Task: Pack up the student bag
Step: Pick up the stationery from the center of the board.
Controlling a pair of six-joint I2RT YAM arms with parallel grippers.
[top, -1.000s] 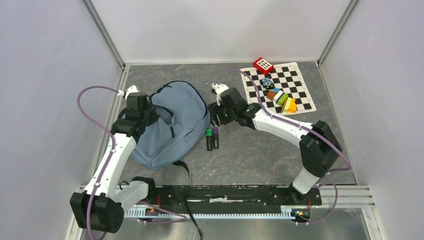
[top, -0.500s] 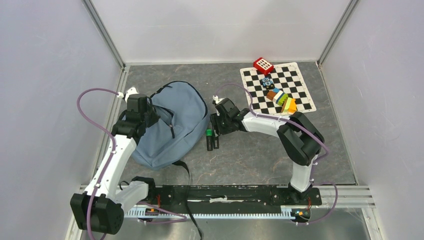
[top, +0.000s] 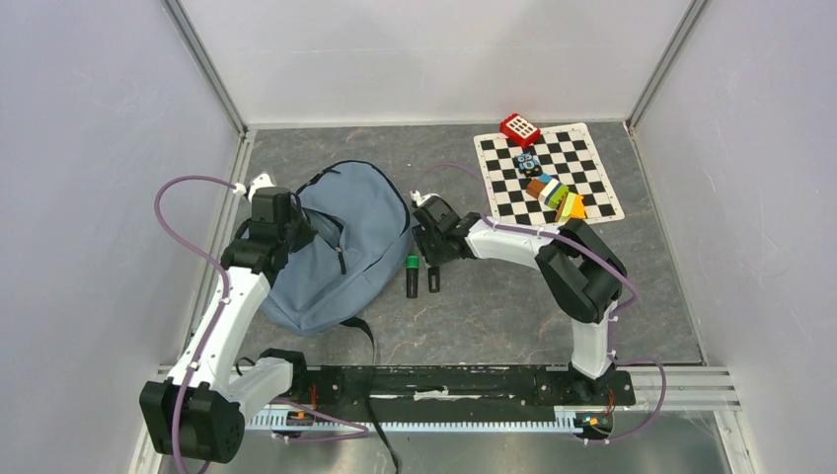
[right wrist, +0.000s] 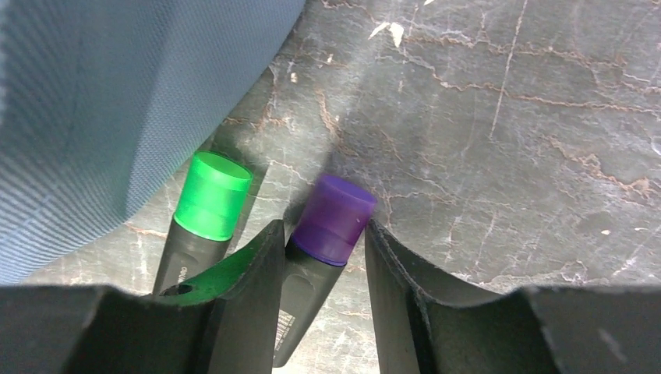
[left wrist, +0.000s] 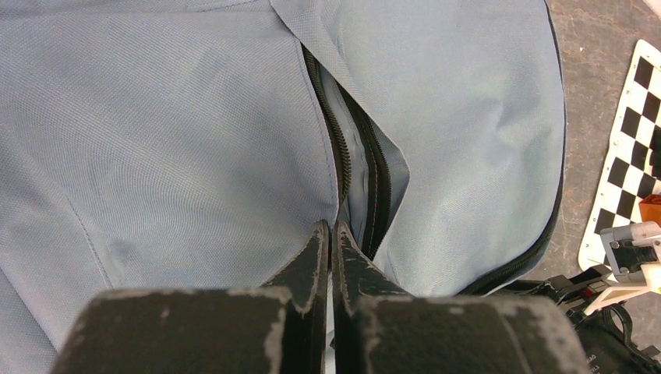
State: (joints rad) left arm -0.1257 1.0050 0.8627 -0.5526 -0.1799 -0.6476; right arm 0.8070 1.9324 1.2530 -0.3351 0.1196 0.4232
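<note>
Soft woven bag, left claw pinching its zip edge, right claw spread astride cylindrical purple marker, marbled table open to the right.

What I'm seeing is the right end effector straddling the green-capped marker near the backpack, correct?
No: the right end effector straddles the purple-capped marker near the backpack; the green-capped marker lies outside its fingers, as the right wrist view shows.

Table: dark grey surface with pale stone-like veining. Lying directly on it:
- the student bag, flat, on the left half
- a green-capped marker and a purple-capped marker, side by side just right of the bag, caps toward the far side
- a checkered mat at the far right, apparently set slightly askew
</note>
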